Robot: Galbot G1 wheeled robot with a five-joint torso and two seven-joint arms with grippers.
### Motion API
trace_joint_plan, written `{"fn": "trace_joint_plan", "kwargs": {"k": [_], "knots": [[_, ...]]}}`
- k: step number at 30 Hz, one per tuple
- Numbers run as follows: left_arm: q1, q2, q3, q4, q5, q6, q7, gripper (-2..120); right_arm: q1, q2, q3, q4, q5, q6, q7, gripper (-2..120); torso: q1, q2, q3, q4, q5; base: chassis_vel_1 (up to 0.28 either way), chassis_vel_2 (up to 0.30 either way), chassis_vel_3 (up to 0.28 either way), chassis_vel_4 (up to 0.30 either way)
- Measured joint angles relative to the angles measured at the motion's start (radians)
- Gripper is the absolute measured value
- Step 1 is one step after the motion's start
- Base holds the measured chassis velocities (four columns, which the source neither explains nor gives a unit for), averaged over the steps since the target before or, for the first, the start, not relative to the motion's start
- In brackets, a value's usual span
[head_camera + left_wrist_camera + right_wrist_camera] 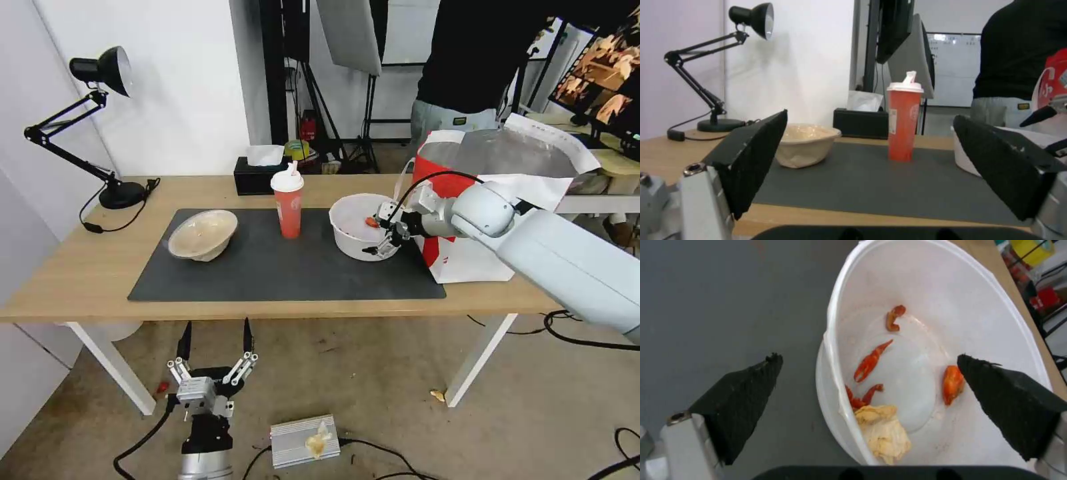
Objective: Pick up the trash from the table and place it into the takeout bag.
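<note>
Between the spread fingers of the right hand point(382, 238) the near rim of the deep white plastic bowl point(355, 225) is straddled, ungrasped, on the bench point(87, 273), where a shallow pinch could tip scraps out.

- You get no readable text anywhere.
- Red cup point(904, 125) carries a pale label, print too small to read.
- Takeout bag point(1053, 80) shows white marks on red, illegible.
</note>
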Motion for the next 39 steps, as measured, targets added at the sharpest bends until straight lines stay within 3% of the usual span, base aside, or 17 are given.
{"fn": "trace_joint_plan", "kwargs": {"k": [23, 39], "knots": [[-0.004, 0.0, 0.001, 0.002, -0.004, -0.003, 0.0, 100, 0.036, 0.043, -0.036, -0.081, -0.043, 0.03, -0.033, 100, 0.0, 0.0, 0.0, 0.0, 0.0, 0.0, 0.0, 0.0, 0.0], [-0.01, 0.0, 0.012, 0.006, -0.023, 0.001, -0.001, 100, 0.029, 0.047, -0.035, -0.1, -0.061, 0.055, -0.049, 41, 0.0, 0.0, 0.0, 0.0001, 0.0, 0.0, 0.0, 0.0, 0.0]]}}
